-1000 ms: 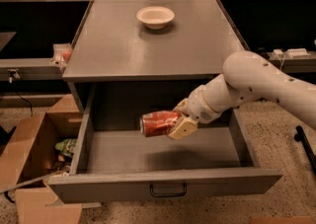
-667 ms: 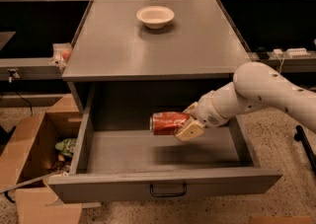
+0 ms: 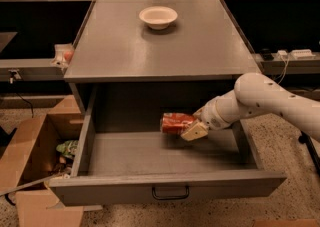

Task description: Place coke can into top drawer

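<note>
One step is judged to be in hand: the release of the coke can [image 3: 175,122] into the top drawer [image 3: 125,189], which stands open. The can is on its side in the gripper [image 3: 191,127], which is opening at the can's right end. The can is seen over the rear middle of the drawer floor, and whether it touches that floor cannot be told. A gentle finish to the release is judged to be called for next, since a can on its side may roll. Bare floor is offered to the left and toward the front. The drawer's right wall lies near the arm, and the front edge of the cabinet top [image 3: 160,51] hangs just above it, so any withdrawal is best drawn forward and upward, away from both edges
</note>
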`<action>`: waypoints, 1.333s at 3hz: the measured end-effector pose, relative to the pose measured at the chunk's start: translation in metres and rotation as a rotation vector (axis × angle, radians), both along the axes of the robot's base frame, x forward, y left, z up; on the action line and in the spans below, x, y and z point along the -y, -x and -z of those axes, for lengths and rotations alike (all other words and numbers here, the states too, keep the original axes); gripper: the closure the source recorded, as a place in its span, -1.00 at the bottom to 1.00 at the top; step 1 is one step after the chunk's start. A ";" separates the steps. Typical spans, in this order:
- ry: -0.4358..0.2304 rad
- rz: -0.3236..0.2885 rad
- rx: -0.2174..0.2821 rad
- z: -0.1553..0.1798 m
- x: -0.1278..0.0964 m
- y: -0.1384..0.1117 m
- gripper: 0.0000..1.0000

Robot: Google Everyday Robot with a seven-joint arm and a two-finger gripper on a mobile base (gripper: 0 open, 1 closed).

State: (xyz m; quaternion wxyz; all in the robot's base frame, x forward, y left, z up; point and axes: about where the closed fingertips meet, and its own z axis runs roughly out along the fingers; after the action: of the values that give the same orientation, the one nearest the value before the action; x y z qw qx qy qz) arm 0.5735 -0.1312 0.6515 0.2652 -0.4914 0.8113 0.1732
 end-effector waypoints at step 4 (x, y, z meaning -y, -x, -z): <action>-0.016 0.016 0.009 0.002 -0.010 -0.001 -1.00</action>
State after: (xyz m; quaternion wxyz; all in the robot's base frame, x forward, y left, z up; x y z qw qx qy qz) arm 0.5748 -0.1214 0.6499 0.2740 -0.4835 0.8126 0.1757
